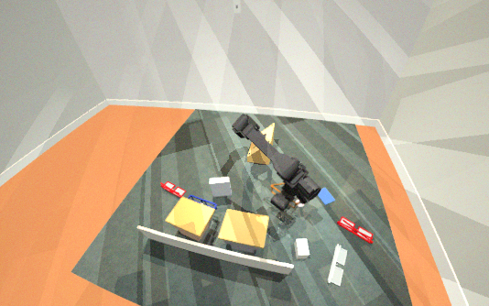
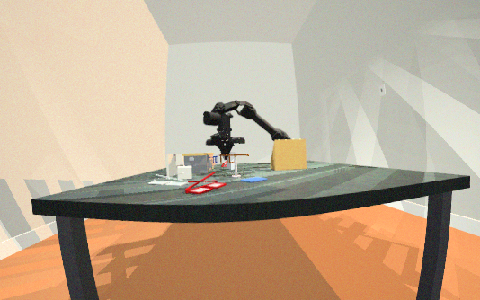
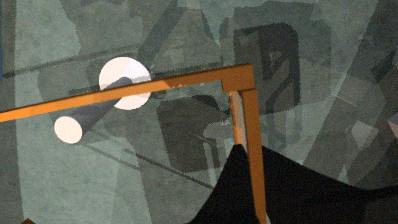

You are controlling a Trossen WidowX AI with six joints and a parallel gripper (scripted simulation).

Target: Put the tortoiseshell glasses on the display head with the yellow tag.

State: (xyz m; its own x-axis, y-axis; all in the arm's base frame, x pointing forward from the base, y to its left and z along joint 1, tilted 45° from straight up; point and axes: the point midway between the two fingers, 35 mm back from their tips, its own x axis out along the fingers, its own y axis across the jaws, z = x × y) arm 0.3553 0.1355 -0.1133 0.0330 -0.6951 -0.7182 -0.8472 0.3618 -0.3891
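The tortoiseshell glasses (image 2: 241, 155) (image 3: 237, 79) are orange-brown. My gripper (image 2: 226, 155) (image 3: 244, 151) is shut on them, at one temple or rim bar near a corner of the frame; which part is unclear. They are held above the table, about level in the exterior view. In the wrist view a long bar crosses over a white round-based post (image 3: 127, 69) (image 2: 235, 175). Two blocks with yellow tops, one on the left (image 1: 190, 215) and one on the right (image 1: 244, 227), stand by a low white wall. I cannot make out faces or a yellow tag, so which is the tagged head is unclear.
Red glasses (image 1: 355, 229), white glasses (image 1: 339, 262), a white box (image 1: 302, 248) and a blue pad (image 1: 326, 196) (image 2: 253, 180) lie right of the blocks. A grey-white box (image 1: 221, 187) and blue glasses are behind them. A yellow wedge (image 1: 259, 157) (image 2: 289, 154) stands near the arm's base.
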